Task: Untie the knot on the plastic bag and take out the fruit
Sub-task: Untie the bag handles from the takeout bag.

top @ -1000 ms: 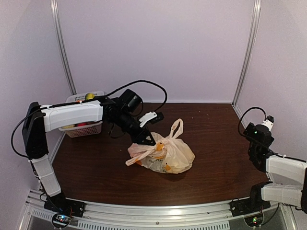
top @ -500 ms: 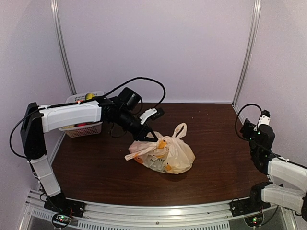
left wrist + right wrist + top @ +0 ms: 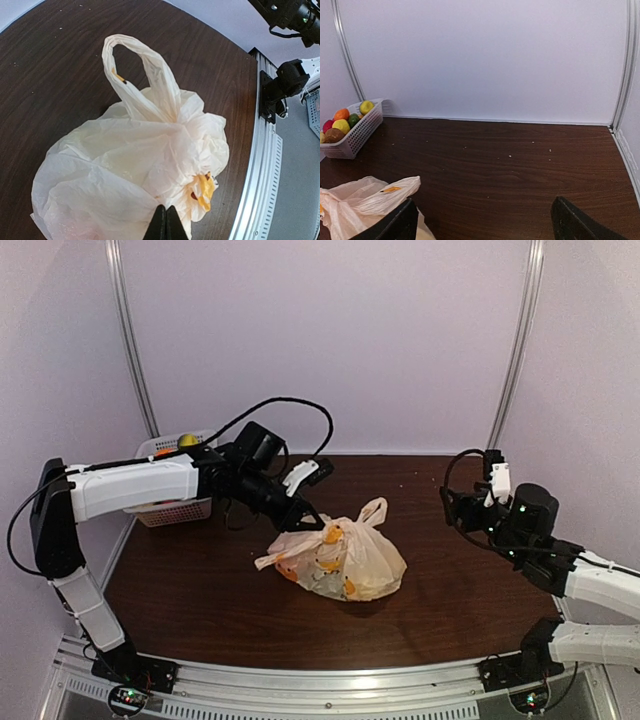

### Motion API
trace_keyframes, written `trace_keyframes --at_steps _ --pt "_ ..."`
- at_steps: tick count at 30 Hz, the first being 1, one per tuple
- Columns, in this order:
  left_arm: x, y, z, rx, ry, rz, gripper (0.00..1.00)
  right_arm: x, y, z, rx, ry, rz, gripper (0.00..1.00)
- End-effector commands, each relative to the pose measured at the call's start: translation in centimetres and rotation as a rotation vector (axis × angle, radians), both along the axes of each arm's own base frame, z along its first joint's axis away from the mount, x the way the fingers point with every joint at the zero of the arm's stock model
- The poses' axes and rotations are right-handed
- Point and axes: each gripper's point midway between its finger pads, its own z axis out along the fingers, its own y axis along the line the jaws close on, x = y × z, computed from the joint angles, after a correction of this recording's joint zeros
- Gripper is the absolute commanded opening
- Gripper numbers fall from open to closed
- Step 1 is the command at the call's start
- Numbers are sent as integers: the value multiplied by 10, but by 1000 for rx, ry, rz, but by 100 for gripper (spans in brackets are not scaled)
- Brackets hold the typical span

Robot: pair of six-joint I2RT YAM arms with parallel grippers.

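Basket [image 3: 172,510], white and slotted: far left corner of the dark wood table [image 3: 460,585], partly behind my left arm [image 3: 130,485]. It holds orange, yellow, green, red and brown pieces [image 3: 342,122], piled to the rim.

Left gripper [image 3: 308,523]: reached out to the right over the table's middle, fingers pressed tight together with no gap. In the top external view they pinch the thin plastic at the top left of the plastic bag [image 3: 345,562]. I cannot tell whether that pinch is on the knot itself or on loose film beside it.

Plastic bag: cream, crinkled and translucent, resting on the table near its centre, just right of my left fingertips. Its body bulges low and rounded.

Handle loop [image 3: 145,75]: one, standing up from the bag's far right side, open and free of both my grippers.

Yellow-orange patches [image 3: 335,536]: on the bag's upper skin. I cannot tell whether they are print or contents.

Right gripper [image 3: 482,222]: at the right of the table, well apart from the bag and pointed left towards it. Fingers spread wide, nothing between them, bare tabletop below.
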Motion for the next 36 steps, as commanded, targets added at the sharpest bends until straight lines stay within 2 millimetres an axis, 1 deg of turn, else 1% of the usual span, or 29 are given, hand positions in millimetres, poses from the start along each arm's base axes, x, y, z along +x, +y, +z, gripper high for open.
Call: trace_keyframes --at_steps 1,3,7,8,10,14,18,19,22,26,31,36 --pt "15 4 16 -29 -70 75 0 -21 47 -5 61 83 199 93" --pt "17 5 15 -22 -71 84 0 -26 63 1 89 84 249 93" --pt "18 6 17 -23 -80 93 0 -34 101 2 76 110 330 92" --pt "18 6 18 -24 -80 92 0 -36 110 -4 55 125 344 92" --pt "17 5 18 -28 -79 91 0 -40 129 -6 9 137 366 92" --pt "15 3 17 -36 -67 85 0 -49 171 -7 -63 146 415 92" --pt "13 3 20 -40 -71 83 0 -56 204 -11 -104 149 435 92" --pt "13 3 21 -39 -77 86 0 -55 210 -17 -126 159 431 92" --pt "11 2 23 -37 -94 84 0 -52 218 -27 -169 172 393 90" --pt "6 0 21 -11 -119 79 0 -49 227 -36 -200 189 376 89" --pt "2 -2 22 15 -158 75 0 -50 240 -47 -222 207 384 89" --pt "-1 -3 24 4 -149 69 0 -50 243 -52 -233 207 347 91"
